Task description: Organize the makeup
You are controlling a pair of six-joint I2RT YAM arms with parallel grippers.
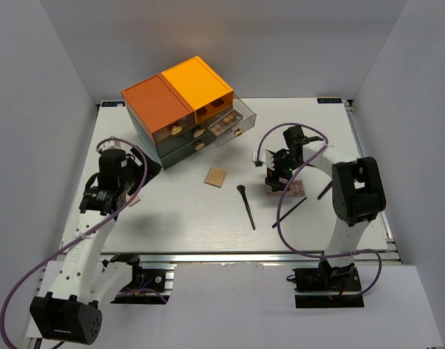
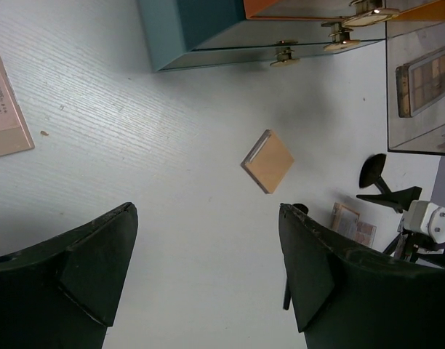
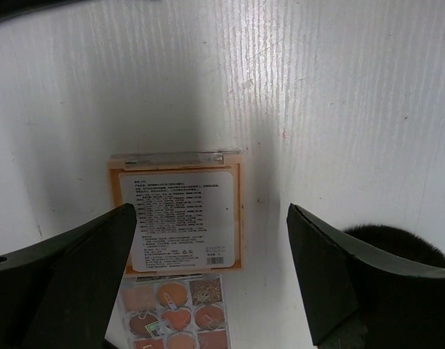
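Observation:
The makeup lies spread over the white table. A tan square compact (image 1: 216, 177) (image 2: 268, 161) sits mid-table, ahead of my left gripper (image 1: 137, 177) (image 2: 206, 211), which hangs open and empty above bare table. My right gripper (image 1: 279, 174) (image 3: 211, 211) is open just above an orange-rimmed palette (image 3: 180, 214) that lies label side up, its left finger over the palette's left edge. A palette of brown-orange shades (image 3: 175, 313) lies against it. One black brush (image 1: 246, 206) lies in the middle, and two others (image 1: 289, 211) (image 1: 324, 190) lie near the right arm.
The orange-topped dark-green drawer box (image 1: 182, 109) stands at the back left. Its clear drawer (image 1: 233, 123) (image 2: 419, 138) is pulled out with an eyeshadow palette (image 2: 426, 80) inside. Another flat palette (image 2: 4, 109) lies beside the left arm. A brush's black bristles (image 3: 397, 243) show behind my right finger.

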